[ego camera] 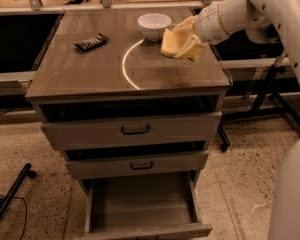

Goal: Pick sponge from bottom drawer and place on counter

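The pale-yellow sponge (171, 42) is held in my gripper (186, 45) over the right part of the counter (90, 71), close to the right of the white bowl. The gripper reaches in from the right on the white arm and is shut on the sponge. I cannot tell whether the sponge touches the counter top. The bottom drawer (140, 204) is pulled open below, and its flat floor shows nothing on it.
A white bowl (154, 25) stands at the back of the counter. A dark flat remote-like bar (91, 41) lies at the back left. The two upper drawers (135, 130) stand slightly ajar. A black stand leg (270, 91) is on the floor at right.
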You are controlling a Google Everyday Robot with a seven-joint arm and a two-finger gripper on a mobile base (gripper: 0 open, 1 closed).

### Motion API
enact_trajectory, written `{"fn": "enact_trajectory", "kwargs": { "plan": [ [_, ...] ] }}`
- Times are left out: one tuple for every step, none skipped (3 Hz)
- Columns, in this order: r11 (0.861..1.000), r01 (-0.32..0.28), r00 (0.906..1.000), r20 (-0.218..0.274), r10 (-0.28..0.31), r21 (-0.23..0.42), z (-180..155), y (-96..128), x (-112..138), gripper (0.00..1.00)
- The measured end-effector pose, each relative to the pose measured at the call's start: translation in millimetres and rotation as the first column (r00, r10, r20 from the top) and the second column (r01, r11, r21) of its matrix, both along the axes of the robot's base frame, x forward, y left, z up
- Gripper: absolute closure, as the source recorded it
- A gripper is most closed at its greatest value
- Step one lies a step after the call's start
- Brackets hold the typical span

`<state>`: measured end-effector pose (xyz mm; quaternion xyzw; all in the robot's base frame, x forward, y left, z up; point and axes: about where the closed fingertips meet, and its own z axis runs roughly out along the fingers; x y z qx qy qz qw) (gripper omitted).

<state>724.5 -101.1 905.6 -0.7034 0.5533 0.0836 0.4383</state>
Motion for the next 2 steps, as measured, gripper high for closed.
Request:
{"fn": "enact_trajectory", "kwargs": {
  "plan": [
    [0.999,0.048,0.9988,-0.01,-0.048,0.008,-5.6,2.2,20.5,0.82],
    [0.995,0.098,0.9948,0.024,-0.099,0.02,-5.0,4.0,38.7,0.59]
  ]
}}
